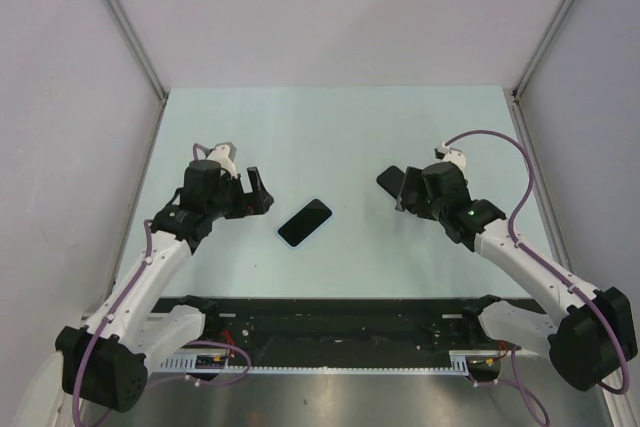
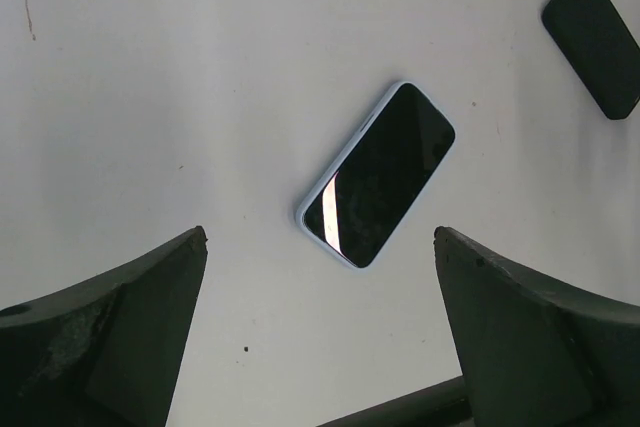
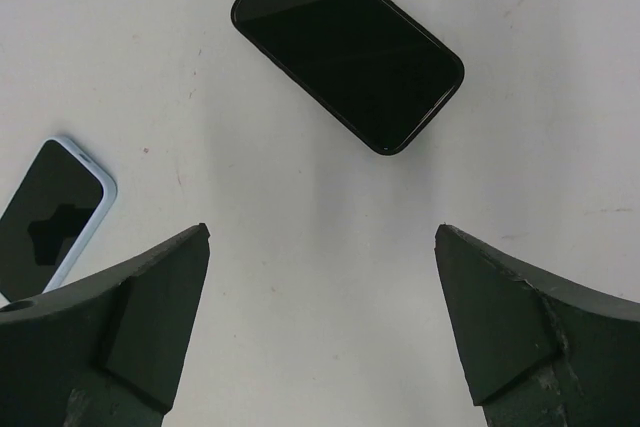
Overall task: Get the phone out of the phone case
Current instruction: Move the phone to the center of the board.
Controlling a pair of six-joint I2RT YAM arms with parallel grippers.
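A phone in a light-blue case [image 1: 305,222] lies flat, screen up, in the middle of the table. It also shows in the left wrist view [image 2: 378,175] and at the left edge of the right wrist view [image 3: 55,217]. My left gripper [image 1: 260,195] is open and empty, just left of the cased phone and apart from it; its jaws stand wide in the left wrist view [image 2: 320,237]. My right gripper [image 1: 404,195] is open and empty to the right of it [image 3: 322,232].
A second black phone-shaped slab [image 1: 390,178] lies flat just ahead of the right gripper, also in the right wrist view [image 3: 348,47] and the left wrist view [image 2: 592,42]. Grey walls enclose the pale table [image 1: 330,127] on three sides.
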